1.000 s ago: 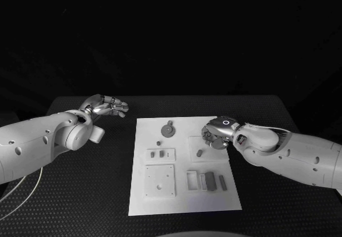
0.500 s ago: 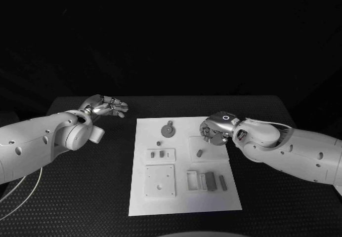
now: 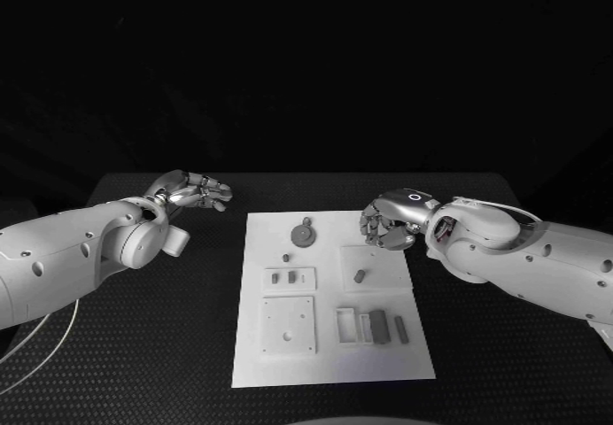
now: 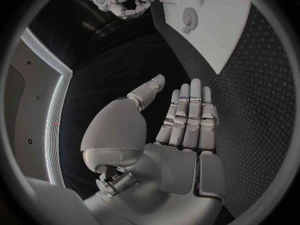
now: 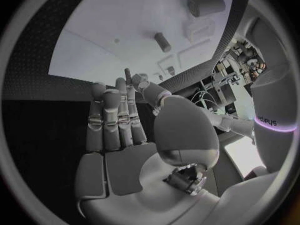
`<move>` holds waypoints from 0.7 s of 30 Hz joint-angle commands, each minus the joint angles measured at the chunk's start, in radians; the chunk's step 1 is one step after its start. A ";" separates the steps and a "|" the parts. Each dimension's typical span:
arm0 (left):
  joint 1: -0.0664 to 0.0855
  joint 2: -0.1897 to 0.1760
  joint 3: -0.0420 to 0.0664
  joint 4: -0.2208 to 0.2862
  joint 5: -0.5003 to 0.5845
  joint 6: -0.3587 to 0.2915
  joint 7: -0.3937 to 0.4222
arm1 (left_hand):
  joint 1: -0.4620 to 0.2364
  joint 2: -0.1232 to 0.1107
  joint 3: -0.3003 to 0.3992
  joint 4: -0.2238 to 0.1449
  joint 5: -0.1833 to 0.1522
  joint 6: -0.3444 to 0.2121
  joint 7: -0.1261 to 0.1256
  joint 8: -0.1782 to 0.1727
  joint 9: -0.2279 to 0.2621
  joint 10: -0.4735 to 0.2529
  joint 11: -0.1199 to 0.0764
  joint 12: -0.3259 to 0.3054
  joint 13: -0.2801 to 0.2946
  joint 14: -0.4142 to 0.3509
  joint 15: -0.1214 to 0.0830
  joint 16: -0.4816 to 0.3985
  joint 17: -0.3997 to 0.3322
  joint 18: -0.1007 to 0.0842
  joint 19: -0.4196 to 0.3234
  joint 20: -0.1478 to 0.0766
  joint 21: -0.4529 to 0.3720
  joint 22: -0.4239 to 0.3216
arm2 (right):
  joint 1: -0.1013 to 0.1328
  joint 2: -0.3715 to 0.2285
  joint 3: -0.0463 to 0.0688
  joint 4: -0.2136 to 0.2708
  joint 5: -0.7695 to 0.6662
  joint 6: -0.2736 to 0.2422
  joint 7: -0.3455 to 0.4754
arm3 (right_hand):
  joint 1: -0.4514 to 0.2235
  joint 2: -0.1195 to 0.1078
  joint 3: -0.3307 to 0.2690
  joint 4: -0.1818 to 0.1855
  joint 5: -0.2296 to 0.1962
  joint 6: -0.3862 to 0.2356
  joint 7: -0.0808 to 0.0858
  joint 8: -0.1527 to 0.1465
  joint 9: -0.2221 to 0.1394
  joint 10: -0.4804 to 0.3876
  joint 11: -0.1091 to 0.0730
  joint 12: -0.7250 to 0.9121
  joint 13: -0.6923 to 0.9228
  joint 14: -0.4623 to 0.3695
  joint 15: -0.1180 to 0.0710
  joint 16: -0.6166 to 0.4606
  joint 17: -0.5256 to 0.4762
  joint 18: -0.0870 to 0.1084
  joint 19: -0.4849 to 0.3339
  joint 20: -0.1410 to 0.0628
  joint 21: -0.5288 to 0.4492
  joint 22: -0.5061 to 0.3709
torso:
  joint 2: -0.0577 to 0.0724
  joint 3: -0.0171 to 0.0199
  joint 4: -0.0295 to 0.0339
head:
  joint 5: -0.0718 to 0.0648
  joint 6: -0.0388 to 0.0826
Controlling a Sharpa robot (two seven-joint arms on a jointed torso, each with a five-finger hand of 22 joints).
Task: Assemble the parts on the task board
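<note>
Silver left hand (image 3: 191, 189) hovers over black counter (image 3: 153, 328) w/ fingers apart, holding nothing, well off white task board (image 3: 329, 354). On board, L to R: round grey gear-like part (image 3: 303, 235), then short grey peg part (image 3: 360, 275), long axis roughly toward/away from robot. Silver right hand (image 3: 388, 223) hangs above board's far right edge, fingers curled, empty, the nearer hand to peg; peg lies just robot-side of it. Right wrist view shows peg (image 5: 162, 41) beyond fingertips (image 5: 128, 75), not touching; head view also shows that gap.
</note>
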 commanded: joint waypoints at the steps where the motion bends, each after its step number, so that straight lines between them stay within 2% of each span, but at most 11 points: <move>1: 0.001 0.006 0.001 0.001 0.008 0.013 0.006 | -0.007 0.000 -0.006 0.002 -0.005 -0.006 0.000 0.002 -0.002 -0.008 0.001 0.002 -0.001 0.005 0.000 -0.007 0.001 -0.015 0.006 0.000 0.000 -0.001 | 0.000 0.014 0.000 0.028 0.110 -0.019 0.066 | 0.006 0.007 0.004 -0.001 0.004 0.005 0.000 0.002 0.001 0.007 -0.004 0.005 0.002 -0.003 -0.007 0.005 0.001 0.013 0.008 -0.001 0.006 0.021 | -0.001 0.0004 0.0005 | 0.007 0.002; 6: 0.001 0.008 0.001 0.001 0.009 0.009 0.009 | -0.007 0.000 -0.006 0.002 -0.005 -0.006 0.001 0.002 -0.002 -0.009 0.001 0.002 -0.001 0.005 0.000 -0.008 0.002 -0.015 0.006 0.000 0.000 -0.002 | -0.001 0.040 0.000 0.066 0.131 -0.042 0.095 | 0.006 0.008 0.002 -0.002 0.004 0.004 0.000 0.002 0.002 0.008 -0.005 0.002 0.003 -0.004 -0.008 0.004 0.003 0.013 0.012 -0.004 0.010 0.022 | 0.000 0.0008 0.0027 | 0.024 0.002; 8: 0.001 0.007 0.001 0.000 0.011 0.009 0.010 | -0.006 0.000 -0.006 0.002 -0.005 -0.007 0.001 0.002 -0.002 -0.009 0.001 0.002 -0.001 0.006 0.000 -0.008 0.003 -0.015 0.006 0.000 0.000 -0.003 | -0.004 0.058 -0.001 0.072 0.131 -0.043 0.100 | 0.006 0.008 0.002 -0.002 0.004 0.004 0.000 0.002 0.002 0.008 -0.005 0.002 0.003 -0.004 -0.008 0.004 0.004 0.013 0.013 -0.004 0.012 0.023 | 0.000 0.0004 0.0014 | 0.027 0.000; 11: 0.001 0.012 0.001 -0.003 0.013 0.006 0.014 | -0.005 0.001 -0.006 0.002 -0.005 -0.005 0.000 0.004 -0.001 -0.006 0.000 0.004 -0.001 0.007 0.000 -0.010 0.005 -0.015 0.007 0.000 0.000 -0.005 | -0.019 0.081 -0.007 0.076 0.119 -0.037 0.108 | 0.006 0.009 0.002 -0.002 0.004 0.004 0.000 0.001 0.002 0.009 -0.005 0.001 0.003 -0.004 -0.008 0.004 0.005 0.013 0.014 -0.005 0.013 0.023 | -0.001 -0.0009 -0.0009 | 0.042 -0.003; 14: 0.001 0.014 0.001 -0.002 0.014 0.006 0.016 | -0.005 0.001 -0.006 0.002 -0.005 -0.004 0.000 0.005 -0.001 -0.006 -0.001 0.004 -0.001 0.008 0.000 -0.011 0.006 -0.015 0.007 0.000 0.000 -0.006 | -0.035 0.111 -0.017 0.071 0.095 -0.032 0.115 | 0.006 0.009 0.002 -0.002 0.004 0.003 0.001 0.001 0.002 0.009 -0.005 0.001 0.003 -0.004 -0.008 0.004 0.005 0.013 0.014 -0.005 0.013 0.023 | -0.002 -0.0018 -0.0006 | 0.054 -0.008; 16: 0.001 0.021 0.001 -0.006 0.018 0.006 0.017 | -0.004 0.001 -0.006 0.002 -0.005 -0.004 0.000 0.005 -0.001 -0.005 -0.001 0.004 -0.001 0.009 -0.001 -0.011 0.007 -0.015 0.008 0.000 0.000 -0.007 | -0.052 0.134 -0.032 0.065 0.079 -0.028 0.119 | 0.006 0.010 0.002 -0.002 0.004 0.003 0.001 0.001 0.002 0.009 -0.005 0.000 0.003 -0.004 -0.008 0.004 0.006 0.013 0.014 -0.005 0.014 0.023 | -0.001 -0.0012 0.0007 | 0.066 -0.011; 21: 0.001 0.027 0.001 -0.007 0.018 0.007 0.016 | -0.004 0.001 -0.006 0.002 -0.005 -0.004 -0.001 0.005 -0.001 -0.004 -0.001 0.005 -0.001 0.009 -0.001 -0.012 0.009 -0.015 0.008 0.000 0.000 -0.008 | -0.086 0.178 -0.047 0.049 0.040 -0.033 0.130 | 0.006 0.011 0.002 -0.002 0.004 0.003 0.001 0.001 0.002 0.009 -0.005 -0.001 0.003 -0.004 -0.008 0.004 0.006 0.013 0.014 -0.006 0.014 0.023 | 0.000 -0.0005 0.0037 | 0.089 -0.017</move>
